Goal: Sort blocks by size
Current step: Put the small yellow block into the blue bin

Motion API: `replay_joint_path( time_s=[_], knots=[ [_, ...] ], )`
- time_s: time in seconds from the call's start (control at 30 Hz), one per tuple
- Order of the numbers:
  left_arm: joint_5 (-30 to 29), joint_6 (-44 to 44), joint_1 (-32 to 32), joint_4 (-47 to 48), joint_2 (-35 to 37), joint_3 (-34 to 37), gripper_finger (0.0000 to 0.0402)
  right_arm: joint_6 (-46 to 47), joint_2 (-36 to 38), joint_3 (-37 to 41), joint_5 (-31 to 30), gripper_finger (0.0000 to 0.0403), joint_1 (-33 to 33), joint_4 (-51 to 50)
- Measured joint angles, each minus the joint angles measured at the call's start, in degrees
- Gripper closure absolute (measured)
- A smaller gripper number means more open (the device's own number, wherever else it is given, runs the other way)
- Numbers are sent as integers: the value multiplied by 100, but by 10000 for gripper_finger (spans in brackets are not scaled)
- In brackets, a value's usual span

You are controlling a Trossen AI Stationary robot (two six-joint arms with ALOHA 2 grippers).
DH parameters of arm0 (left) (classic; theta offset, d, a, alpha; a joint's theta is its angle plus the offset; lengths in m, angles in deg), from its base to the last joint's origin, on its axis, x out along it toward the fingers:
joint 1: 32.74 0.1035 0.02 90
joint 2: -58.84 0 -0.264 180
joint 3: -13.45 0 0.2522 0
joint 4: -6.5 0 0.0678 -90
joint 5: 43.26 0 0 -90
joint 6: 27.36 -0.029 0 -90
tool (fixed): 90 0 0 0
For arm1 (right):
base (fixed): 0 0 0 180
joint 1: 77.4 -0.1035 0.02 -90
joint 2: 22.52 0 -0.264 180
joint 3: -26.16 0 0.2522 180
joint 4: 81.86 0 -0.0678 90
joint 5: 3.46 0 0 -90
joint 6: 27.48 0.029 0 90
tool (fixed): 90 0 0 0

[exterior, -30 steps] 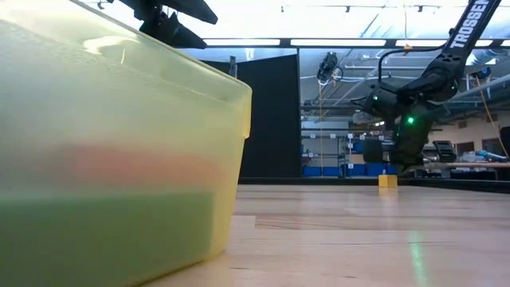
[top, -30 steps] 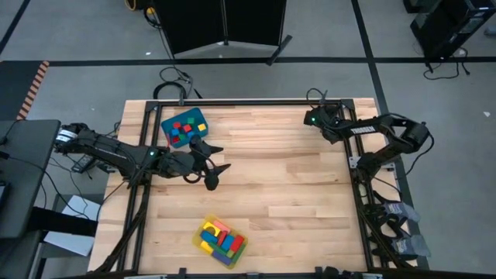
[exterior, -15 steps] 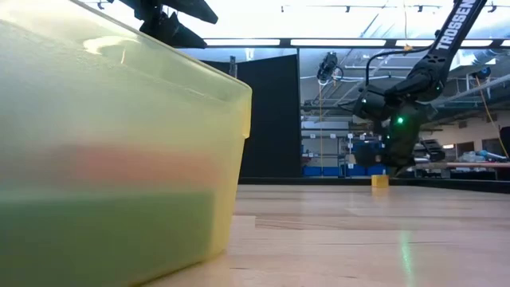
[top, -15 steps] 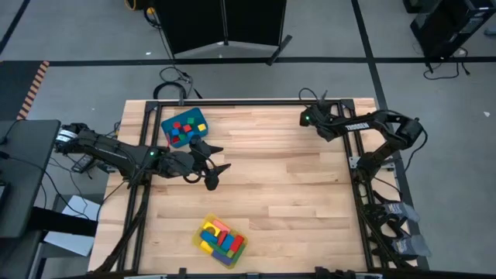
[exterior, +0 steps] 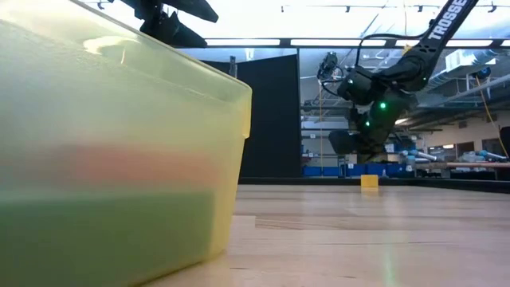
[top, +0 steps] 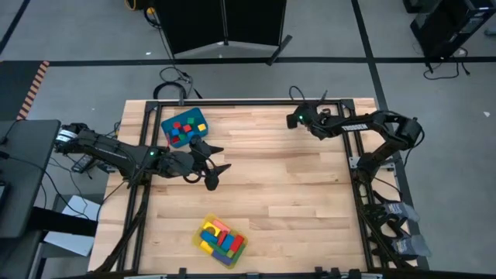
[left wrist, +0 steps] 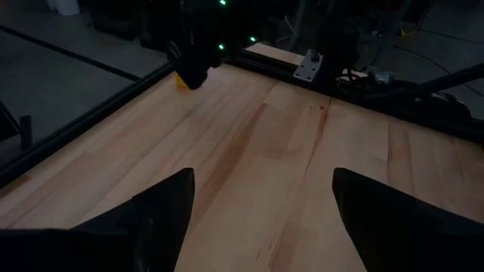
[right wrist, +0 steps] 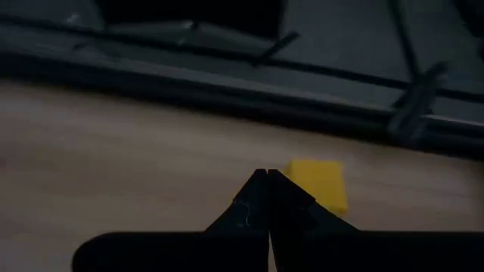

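Two matte-black jointed arms — white TROSSEN lettering along the right arm (exterior: 441, 22), green indicator lights glowing, thin black cables trailing.

White capitals run up the dark right arm (exterior: 430, 36) above its end effector in the low view, reading "TROSSE" before the frame's edge cuts the word off. That's the only lettering I can read; nothing legible on the bins, the blocks or the tabletop.
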State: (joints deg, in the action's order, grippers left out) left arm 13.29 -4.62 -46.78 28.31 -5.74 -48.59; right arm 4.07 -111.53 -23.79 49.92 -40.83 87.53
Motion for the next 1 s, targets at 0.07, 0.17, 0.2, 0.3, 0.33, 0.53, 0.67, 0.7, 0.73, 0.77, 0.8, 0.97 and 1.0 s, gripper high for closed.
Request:
replay_joint_path(
  time_s=[0.07,0.17,0.2,0.3,0.33,0.53,0.67,0.7,0.73,0.77,0.8,0.97,1.0],
  knots=[
    [16,2,0,4,-1,0,81,249,2,-154,-142,398,143,-341],
    [94,5,0,2,0,0,81,528,2,-380,-128,398,460,-1015],
    [100,5,0,2,0,0,81,568,2,-454,-75,398,559,-1194],
    [101,5,0,-4,0,0,81,566,2,-583,287,398,832,-1467],
    [101,4,0,-2,0,0,81,546,2,-599,443,398,910,-1482],
    [101,6,0,-103,0,0,81,479,2,-703,804,398,1133,-1601],
    [101,7,0,-99,0,0,81,472,2,-801,807,398,1236,-1601],
    [101,6,0,-102,0,0,81,471,2,-849,829,398,1259,-1608],
    [101,7,0,-103,0,0,81,457,2,-905,869,398,1283,-1618],
    [101,7,0,-103,0,0,81,444,2,-962,916,398,1299,-1650],
    [103,7,0,-113,0,0,81,440,-9,-1019,966,398,1317,-1709],
    [132,5,0,-256,0,0,81,300,-489,-1556,1462,398,1396,-2280],
    [140,1,0,-269,0,0,81,292,-631,-1675,1454,398,1376,-2435]
  ],
)
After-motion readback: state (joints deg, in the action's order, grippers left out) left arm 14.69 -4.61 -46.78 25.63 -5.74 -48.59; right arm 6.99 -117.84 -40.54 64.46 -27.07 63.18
